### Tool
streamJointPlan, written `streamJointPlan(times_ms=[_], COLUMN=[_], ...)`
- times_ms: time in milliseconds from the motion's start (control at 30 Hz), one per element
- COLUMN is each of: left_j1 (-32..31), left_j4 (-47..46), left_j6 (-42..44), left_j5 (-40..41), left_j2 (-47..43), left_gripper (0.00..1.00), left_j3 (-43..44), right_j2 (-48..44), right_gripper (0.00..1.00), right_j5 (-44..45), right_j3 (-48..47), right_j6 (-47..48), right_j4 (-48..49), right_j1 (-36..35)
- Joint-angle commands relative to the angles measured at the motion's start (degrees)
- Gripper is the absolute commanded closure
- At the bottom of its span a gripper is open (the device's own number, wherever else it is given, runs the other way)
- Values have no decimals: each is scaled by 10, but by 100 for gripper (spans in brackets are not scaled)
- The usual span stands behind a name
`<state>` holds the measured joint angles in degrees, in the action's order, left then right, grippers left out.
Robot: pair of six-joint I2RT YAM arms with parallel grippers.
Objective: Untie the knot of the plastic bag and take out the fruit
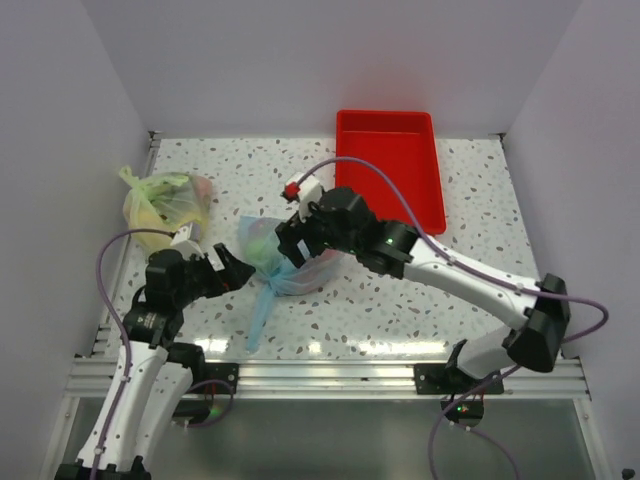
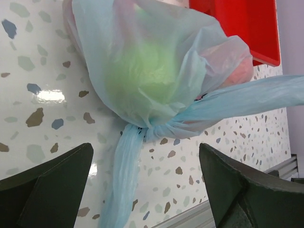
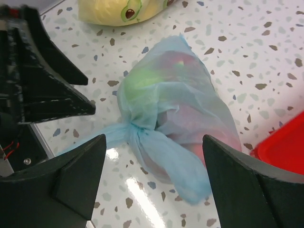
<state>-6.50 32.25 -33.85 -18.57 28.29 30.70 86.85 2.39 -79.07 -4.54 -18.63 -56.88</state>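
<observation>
Here, nearest the arm bases, the left fingers (image 1: 232, 269) stand fully spread and empty, aimed at the knot (image 2: 146, 129) from just beside it. The knot lies low on the worktop (image 1: 400, 300), at the near end of the blue bag (image 3: 190, 104). One flat handle strip (image 2: 118, 185) trails toward the near edge; another (image 2: 251, 97) runs off sideways. Over the bag, the right fingers (image 1: 290, 247) hang wide apart and hold nothing. A sound method, I judge: one pair pins the neck behind the knot, the other pinches a single strip close to the tie and draws it back through slowly, since thin film tears. Green fruit (image 2: 135, 76) shows inside; a red tray (image 1: 390, 140) sits beyond.
</observation>
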Motion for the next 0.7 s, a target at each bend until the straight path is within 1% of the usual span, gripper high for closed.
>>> streamJointPlan(times_ms=[0, 33, 67, 100, 167, 200, 333, 367, 533, 633, 667], left_j1=[-31, -44, -59, -88, -112, -129, -147, -150, -170, -175, -176], left_j4=[-96, -111, -141, -157, -207, -220, -307, -314, -398, -448, -458], left_j6=[-65, -77, -101, -113, -132, -146, -173, -184, -199, -201, -200], left_j5=[-12, -3, 19, 31, 51, 75, 108, 125, 182, 203, 208], left_j2=[11, 11, 12, 13, 19, 22, 44, 49, 72, 84, 86], left_gripper=[2, 3, 4, 5, 7, 7, 8, 9, 9, 11, 15], left_j3=[-47, -58, -79, -92, -114, -132, -165, -175, -205, -224, -229], right_j2=[-80, -98, -122, -134, -150, -166, -200, -205, -226, -229, -228], right_gripper=[14, 14, 14, 14, 14, 14, 14, 14, 14, 14, 14], right_j5=[28, 26, 19, 9, -12, -16, -35, -35, -29, -25, -25], right_j3=[69, 88, 127, 145, 187, 200, 256, 271, 297, 303, 305], right_j6=[-25, -27, -27, -26, -23, -25, -36, -36, -28, -20, -18], right_j4=[27, 41, 47, 55, 64, 67, 97, 102, 115, 118, 117], right_j1=[0, 0, -2, -2, -2, -4, -12, -19, -41, -58, -64])
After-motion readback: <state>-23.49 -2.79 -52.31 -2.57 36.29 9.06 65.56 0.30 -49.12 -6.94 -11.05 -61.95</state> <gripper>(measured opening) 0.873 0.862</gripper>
